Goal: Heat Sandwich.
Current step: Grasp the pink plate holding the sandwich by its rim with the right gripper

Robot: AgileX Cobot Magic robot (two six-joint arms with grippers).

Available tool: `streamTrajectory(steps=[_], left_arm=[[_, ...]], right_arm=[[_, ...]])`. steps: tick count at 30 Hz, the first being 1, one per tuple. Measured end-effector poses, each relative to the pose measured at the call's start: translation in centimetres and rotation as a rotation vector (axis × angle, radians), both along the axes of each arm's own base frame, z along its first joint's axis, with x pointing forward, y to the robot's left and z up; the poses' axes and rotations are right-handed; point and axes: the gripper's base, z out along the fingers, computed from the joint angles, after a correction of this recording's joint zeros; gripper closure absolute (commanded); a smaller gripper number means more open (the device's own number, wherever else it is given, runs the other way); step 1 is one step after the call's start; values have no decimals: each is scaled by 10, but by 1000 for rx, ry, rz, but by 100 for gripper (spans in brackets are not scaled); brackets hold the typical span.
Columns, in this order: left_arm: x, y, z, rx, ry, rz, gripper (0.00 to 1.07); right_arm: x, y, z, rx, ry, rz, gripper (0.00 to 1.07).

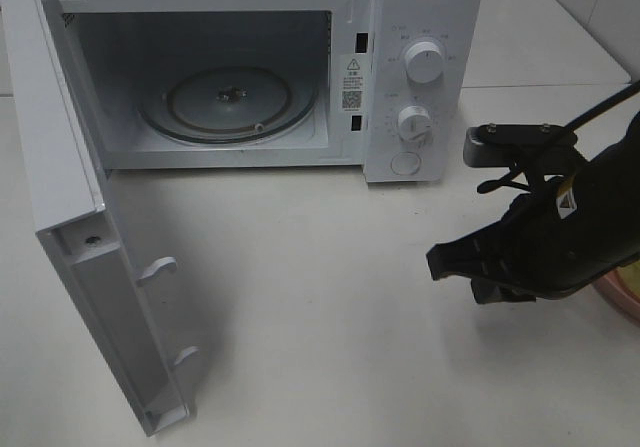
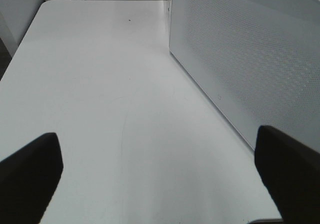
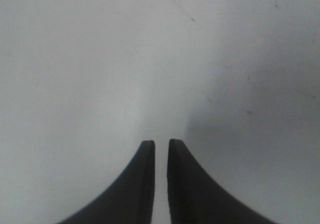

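The microwave (image 1: 420,77) has its door (image 1: 70,217) swung wide and its glass turntable (image 1: 230,102) bare, so opening is done. Loading, shutting and starting are left. The sandwich shows in no view. Only a pink plate rim (image 1: 625,302) peeks out at four o'clock, beneath the right arm. The right gripper (image 3: 161,143) is barely parted and empty above the surface (image 1: 300,317). The left gripper (image 2: 160,179) is spread wide, also empty.

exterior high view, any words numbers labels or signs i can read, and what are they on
No text reads clearly.
Sticker on the front frame of the microwave: warning triangle and square code, print too small.
Upper knob and lower knob: ring markings too small.
Label on the right arm: blurred.
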Motion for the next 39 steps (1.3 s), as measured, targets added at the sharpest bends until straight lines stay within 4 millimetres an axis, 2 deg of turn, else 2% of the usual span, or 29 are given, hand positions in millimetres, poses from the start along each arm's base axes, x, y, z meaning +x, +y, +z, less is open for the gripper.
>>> streamTrajectory(steps=[3,5,6,8,9,10,11,13,14,16,18,24,29,31,33,39], left_arm=[[0,0,0,0,0,0,7],[0,0,0,0,0,0,7],[0,0,0,0,0,0,7],[0,0,0,0,0,0,7],[0,0,0,0,0,0,7],[0,0,0,0,0,0,7],[0,0,0,0,0,0,7],[0,0,0,0,0,0,7],[0,0,0,0,0,0,7],[0,0,0,0,0,0,7],[0,0,0,0,0,0,7],[0,0,0,0,0,0,7],[0,0,0,0,0,0,7],[0,0,0,0,0,0,7],[0,0,0,0,0,0,7],[0,0,0,0,0,0,7]], right_arm=[[-3,-2,0,-27,29,31,86],[-7,-3,3,-52,67,51,75],[-7,-3,3,-52,67,51,75],[-6,-3,7,-62,81,58,65],[-4,-2,12,-71,90,74,55],[-3,-2,16,-77,93,85,48],[-3,-2,16,-77,93,85,48],[1,0,23,-92,97,128,35],[2,1,25,-94,95,139,24],[3,1,27,-96,89,153,20],[7,3,33,-105,75,184,11],[14,1,43,-141,66,207,11],[23,-17,49,-155,84,140,13],[27,-33,49,-166,101,95,14],[28,-37,49,-171,103,91,14],[35,-68,49,-183,107,22,15]])
